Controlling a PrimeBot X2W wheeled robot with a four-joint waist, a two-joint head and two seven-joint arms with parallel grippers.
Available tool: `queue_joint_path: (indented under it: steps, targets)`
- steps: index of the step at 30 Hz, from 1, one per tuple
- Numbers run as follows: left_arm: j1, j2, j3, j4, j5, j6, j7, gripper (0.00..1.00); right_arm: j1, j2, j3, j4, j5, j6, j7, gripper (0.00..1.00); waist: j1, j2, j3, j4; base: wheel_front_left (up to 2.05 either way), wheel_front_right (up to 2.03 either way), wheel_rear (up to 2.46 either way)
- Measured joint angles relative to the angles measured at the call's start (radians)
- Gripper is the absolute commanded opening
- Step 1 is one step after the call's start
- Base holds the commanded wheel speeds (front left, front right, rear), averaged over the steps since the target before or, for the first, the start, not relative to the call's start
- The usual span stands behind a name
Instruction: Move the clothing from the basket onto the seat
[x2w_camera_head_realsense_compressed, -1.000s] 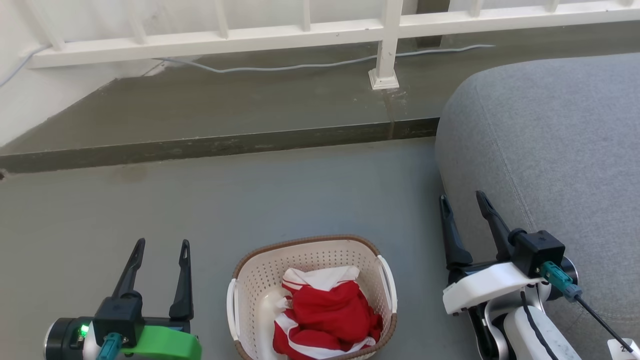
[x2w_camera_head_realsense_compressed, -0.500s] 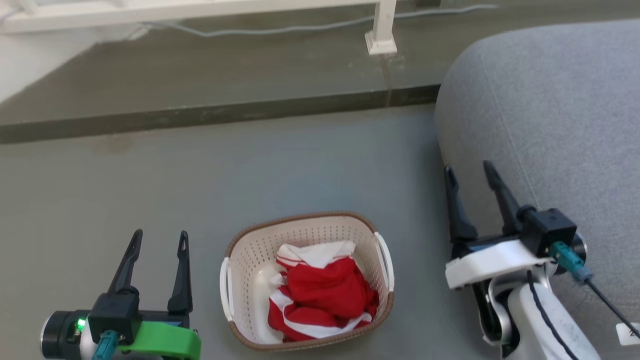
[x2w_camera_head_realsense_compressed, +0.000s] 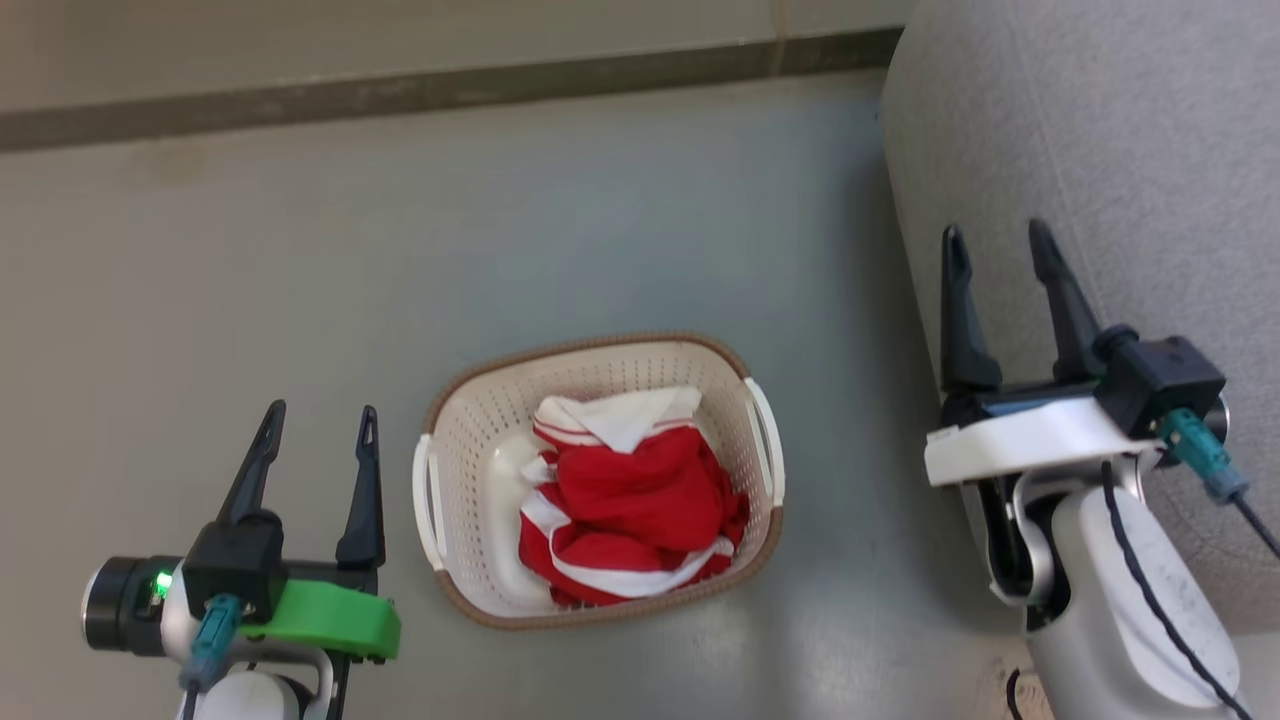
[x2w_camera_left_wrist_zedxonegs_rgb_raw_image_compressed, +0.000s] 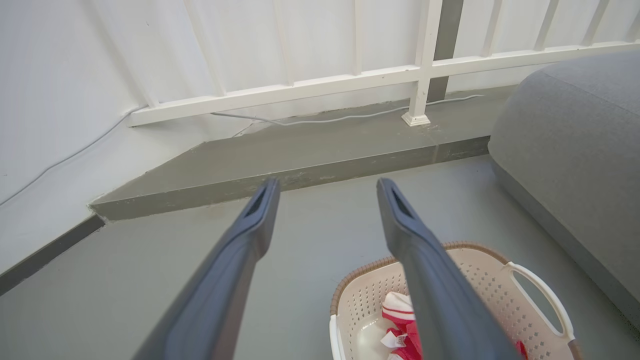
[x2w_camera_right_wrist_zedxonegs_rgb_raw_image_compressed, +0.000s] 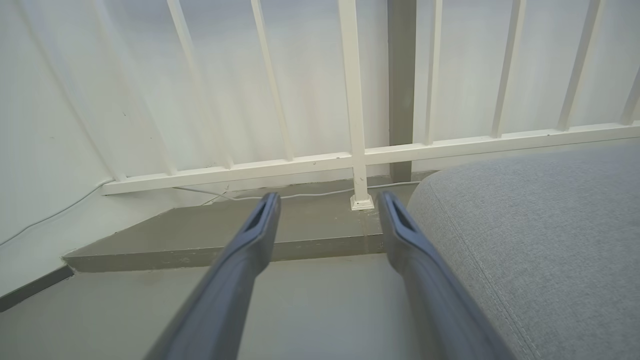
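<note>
the basket (x2w_camera_head_realsense_compressed: 470, 430) sits on the grey floor (x2w_camera_head_realsense_compressed: 300, 260), between the two arms in the head view. the clothing (x2w_camera_head_realsense_compressed: 630, 490) lies bunched inside it, red with broad white stripes, heaped toward the basket's right half, so a bare patch of base shows on the left.

the left pincer (x2w_camera_head_realsense_compressed: 323, 408) hovers to the left of the basket, near its left handle (x2w_camera_head_realsense_compressed: 424, 500) but apart from it. its fingers are spread and empty and point up the view. in the left wrist view the basket lies low and to the right, and the pincer's right finger (x2w_camera_left_wrist_zedxonegs_rgb_raw_image_compressed: 430, 270) crosses in front of part of the clothing without touching it.

the right pincer (x2w_camera_head_realsense_compressed: 993, 230) is right of the basket and well apart from it, also spread and empty. its fingers show against the rounded side of the seat (x2w_camera_head_realsense_compressed: 1100, 120); whether they touch the fabric cannot be told. the seat rises to the right of the basket, with a strip of floor between them.

in the right wrist view a seam of the seat runs just beside the right finger. a white railing (x2w_camera_right_wrist_zedxonegs_rgb_raw_image_compressed: 310, 162) stands beyond, with a pale cable (x2w_camera_right_wrist_zedxonegs_rgb_raw_image_compressed: 300, 195) along the raised step (x2w_camera_right_wrist_zedxonegs_rgb_raw_image_compressed: 225, 240) below it.
</note>
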Motion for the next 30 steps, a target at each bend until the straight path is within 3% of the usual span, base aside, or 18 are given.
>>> queue_joint_path:
  steps: [17, 30]
  targets:
    - [-0.248, 0.002, -0.127, 0.255, 0.063, -0.070, 0.052, 1.00, -0.186, -0.005, -0.083, -0.072, -0.018, 0.000, -0.003, 1.00, 0.0001, 0.0000, 0.254, -0.022, 0.00, 0.00, 0.00]
    - [-0.432, -0.003, -0.200, 0.403, 0.122, -0.093, 0.084, 1.00, -0.337, -0.012, -0.100, -0.133, -0.035, 0.000, -0.003, 1.00, 0.0002, 0.0000, 0.441, -0.022, 0.00, 0.00, 0.00]
